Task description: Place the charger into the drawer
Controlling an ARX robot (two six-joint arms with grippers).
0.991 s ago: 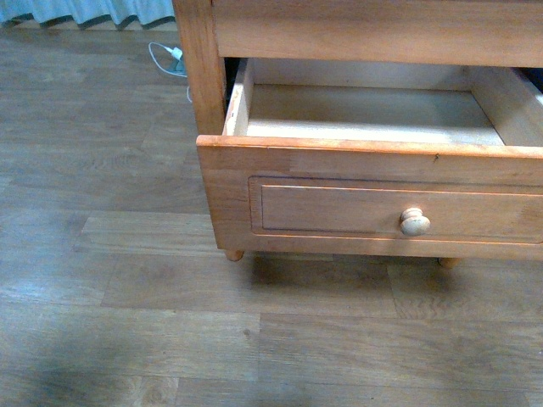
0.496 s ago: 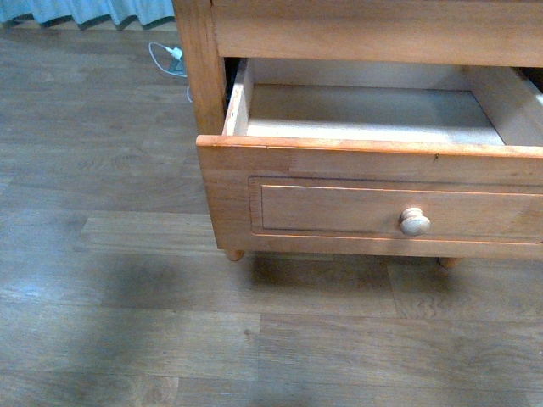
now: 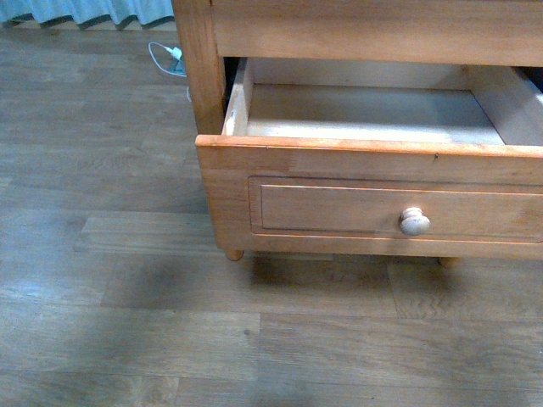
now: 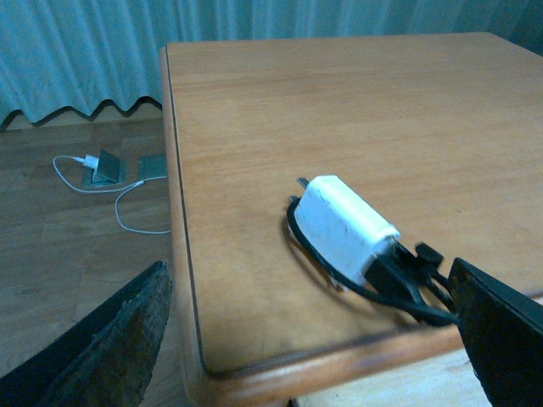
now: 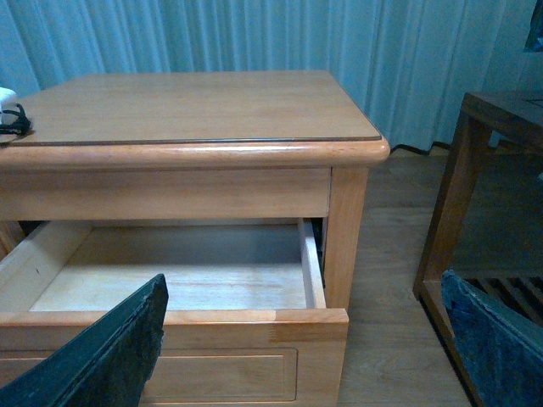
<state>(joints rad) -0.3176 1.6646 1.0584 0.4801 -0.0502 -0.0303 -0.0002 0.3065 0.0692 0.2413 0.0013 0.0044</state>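
The drawer (image 3: 339,208), orange-brown wood with a recessed panel front and a round pale knob (image 3: 415,221), stands pulled open and shows an empty pale floor; it also shows in the right wrist view (image 5: 170,318). The white charger (image 4: 346,225) with its black cable (image 4: 399,292) lies on the wooden cabinet top (image 4: 356,110) near the front edge. My left gripper (image 4: 314,339) is open above that edge, the charger just beyond its fingers. My right gripper (image 5: 301,339) is open in front of the drawer's right corner. A bit of the charger (image 5: 10,106) shows at the top's left side.
A second white plug and cable (image 4: 102,170) lie on the wood floor by the blue curtain (image 4: 85,59), also in the front view (image 3: 172,58). A dark wooden stand (image 5: 475,212) is to the cabinet's right. The cabinet rests on short round feet (image 3: 234,254).
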